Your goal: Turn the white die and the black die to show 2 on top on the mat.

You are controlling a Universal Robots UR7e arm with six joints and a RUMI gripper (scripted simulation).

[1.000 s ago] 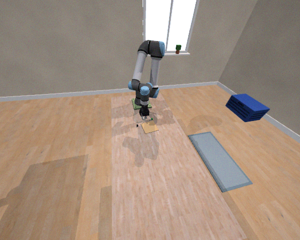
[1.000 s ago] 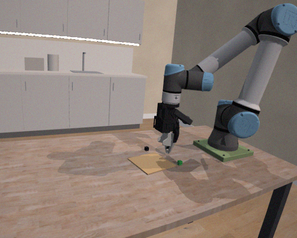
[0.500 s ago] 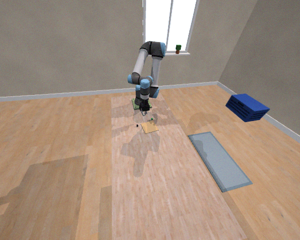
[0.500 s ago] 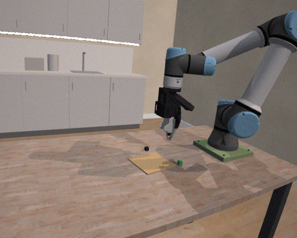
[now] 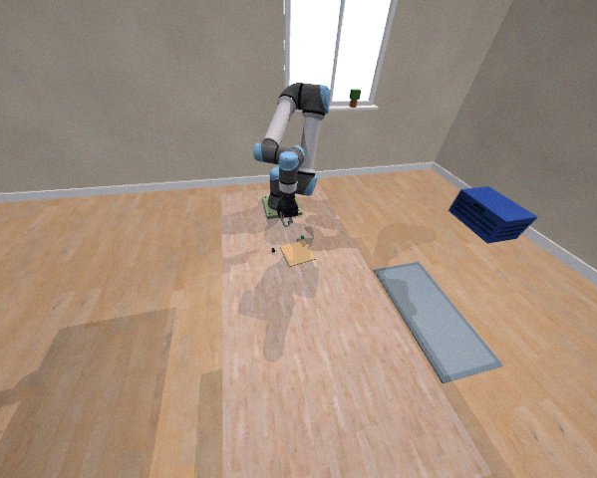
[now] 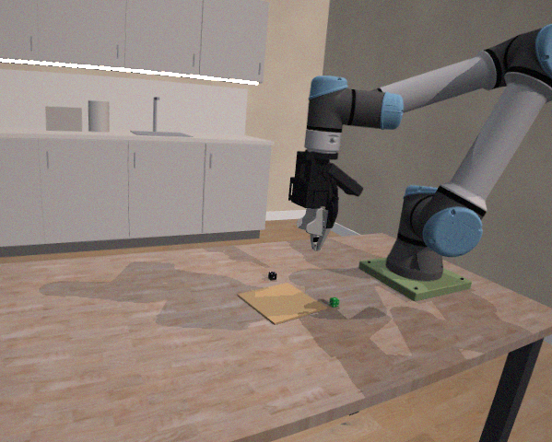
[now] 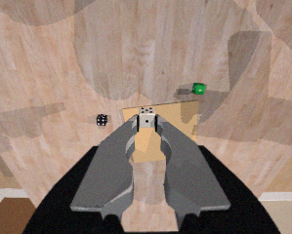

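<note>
My gripper (image 7: 146, 116) is shut on the white die (image 7: 146, 118), held between the fingertips well above the table; it also shows in the exterior view (image 6: 316, 243) and the top view (image 5: 286, 220). The tan mat (image 6: 281, 301) lies flat on the table below, also in the wrist view (image 7: 170, 119) and the top view (image 5: 298, 253). The black die (image 6: 272, 274) (image 7: 102, 120) sits on the table off the mat, just beyond its far corner. The green die (image 6: 334, 301) (image 7: 198, 89) sits on the table just off the mat's right edge.
The arm's green base plate (image 6: 414, 278) stands at the table's right rear. The table's front and right edges drop off near the base. A blue crate (image 5: 491, 212) and a grey floor mat (image 5: 435, 320) lie off the table.
</note>
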